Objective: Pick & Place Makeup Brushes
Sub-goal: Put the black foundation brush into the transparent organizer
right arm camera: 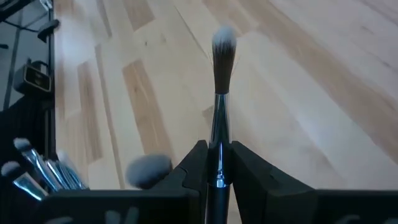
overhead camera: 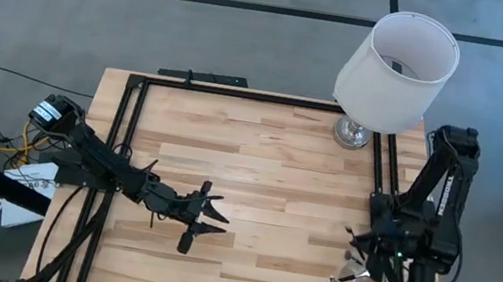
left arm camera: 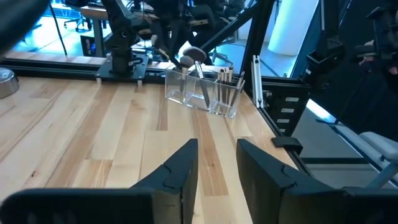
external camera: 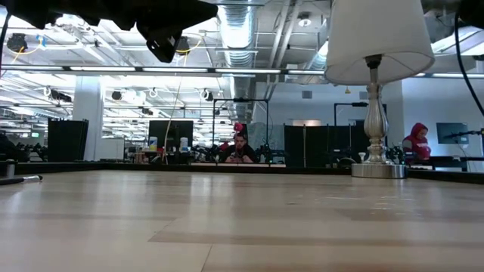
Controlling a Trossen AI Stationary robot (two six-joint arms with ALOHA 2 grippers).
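Two arms work over the wooden counter [overhead camera: 258,162]. The right gripper [right arm camera: 214,163] sits near the counter's right front edge, its jaws closed on the silver ferrule of one makeup brush [right arm camera: 221,93], whose bristled tip points out over the boards. Just beside it stands a clear organizer [left arm camera: 202,93] holding the other brushes [left arm camera: 193,59], bristles up, among them one with a fluffy head. The left gripper [left arm camera: 216,165] hovers above the counter's middle front, its jaws partly open and holding nothing. A white-shaded lamp [overhead camera: 395,68] stands at the far right corner. Beyond the counter, people [external camera: 240,147] sit in the room.
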